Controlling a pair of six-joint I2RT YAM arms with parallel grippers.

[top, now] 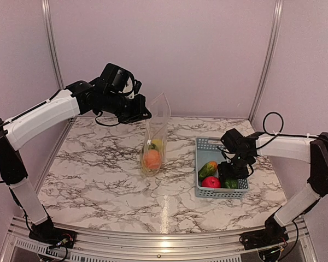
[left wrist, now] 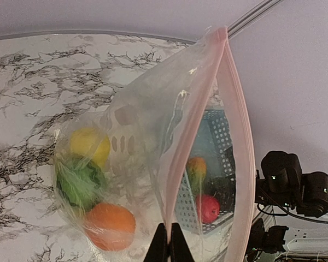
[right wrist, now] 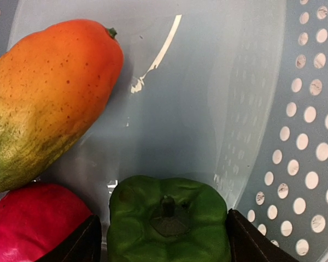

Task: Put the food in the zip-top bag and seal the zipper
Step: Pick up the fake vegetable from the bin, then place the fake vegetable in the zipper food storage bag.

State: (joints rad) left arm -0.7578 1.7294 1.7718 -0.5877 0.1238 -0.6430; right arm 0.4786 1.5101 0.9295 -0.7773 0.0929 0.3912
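The right wrist view alone showed the right gripper (top: 233, 173) spread wide astride the green pepper (right wrist: 167, 224) in the basket (top: 203, 146), beside mango (right wrist: 49, 98) and apple (right wrist: 33, 226). Farther left, the left gripper (left wrist: 168, 244) pinched the zipper (left wrist: 192, 142) of the standing zip-top bag (top: 156, 136), orange (left wrist: 110, 225) inside.

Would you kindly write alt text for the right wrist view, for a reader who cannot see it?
The right gripper, jaws spread, flanks a green pepper on the floor of a grey-blue perforated basket. A green-orange mango lies at upper left, with a red apple below it in the lower left corner.
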